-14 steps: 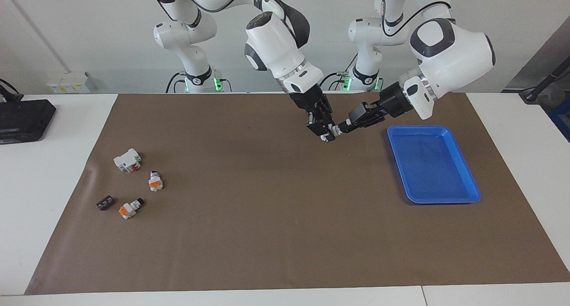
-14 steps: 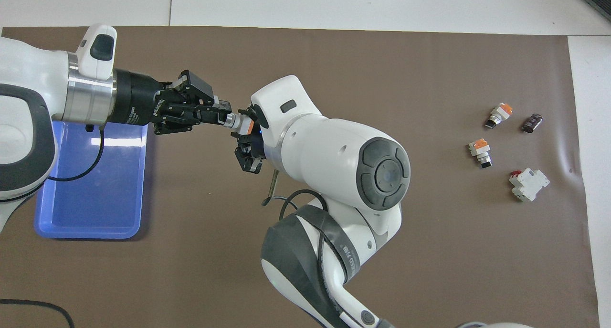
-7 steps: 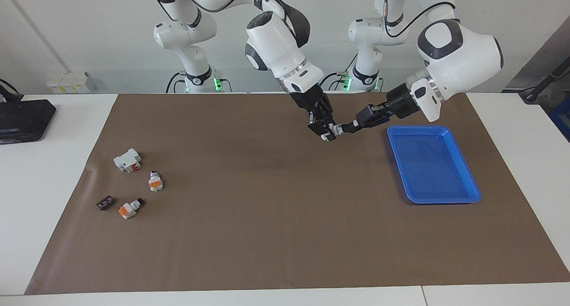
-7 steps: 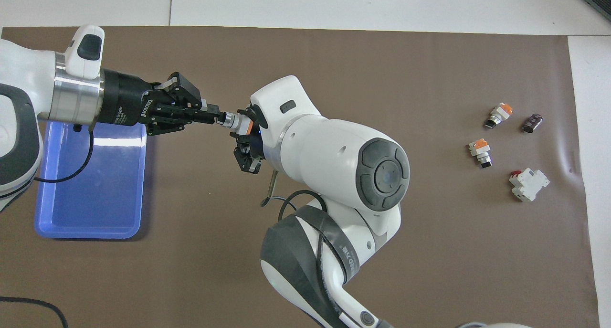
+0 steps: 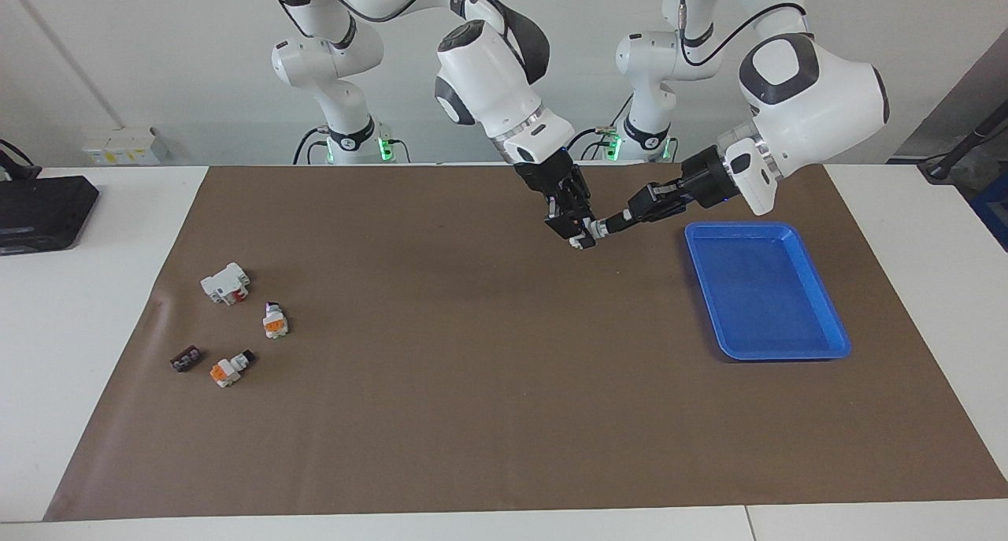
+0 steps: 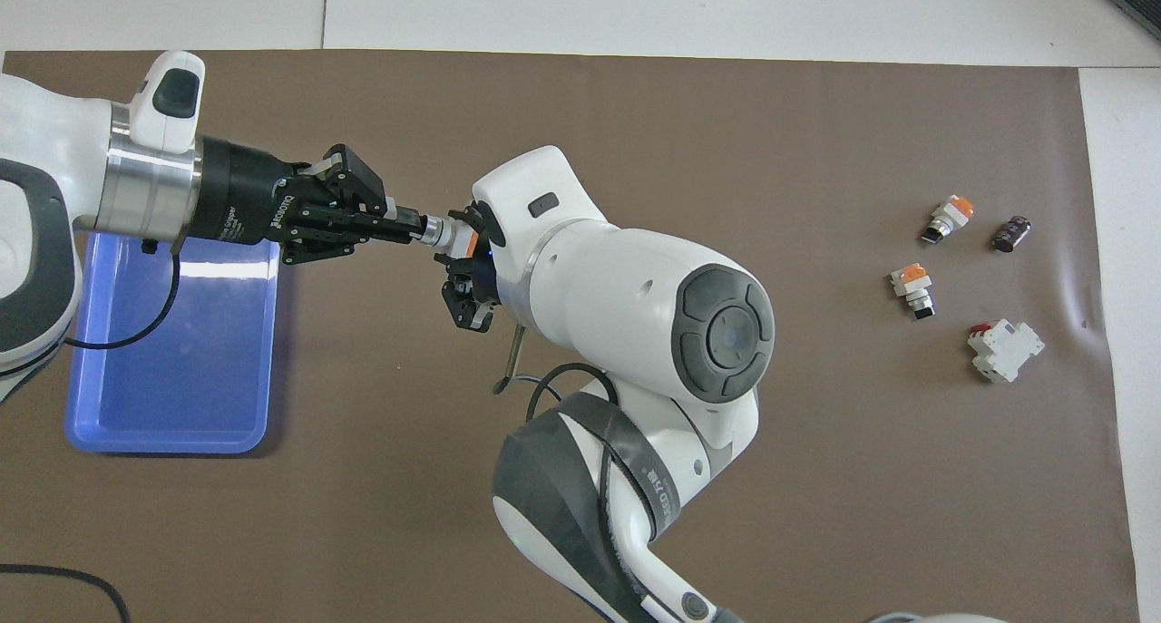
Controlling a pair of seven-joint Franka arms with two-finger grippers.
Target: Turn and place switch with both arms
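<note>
A blue tray [image 5: 766, 289] is sitting at the right of the facing view on a brown mat [image 5: 472, 383]. At the left, a white block with a red mark [image 5: 225, 282] and a small dark-brown piece [image 5: 185, 359] are lying on the mat, with a black device [image 5: 39, 210] resting at the far left edge.

I can read little from here: white lettering that looks like "ROBOTIQ" runs along the black wrist body of the left gripper [image 6: 410, 231]. White print on the right arm's grey cable strap [image 6: 655, 487] is illegible.
</note>
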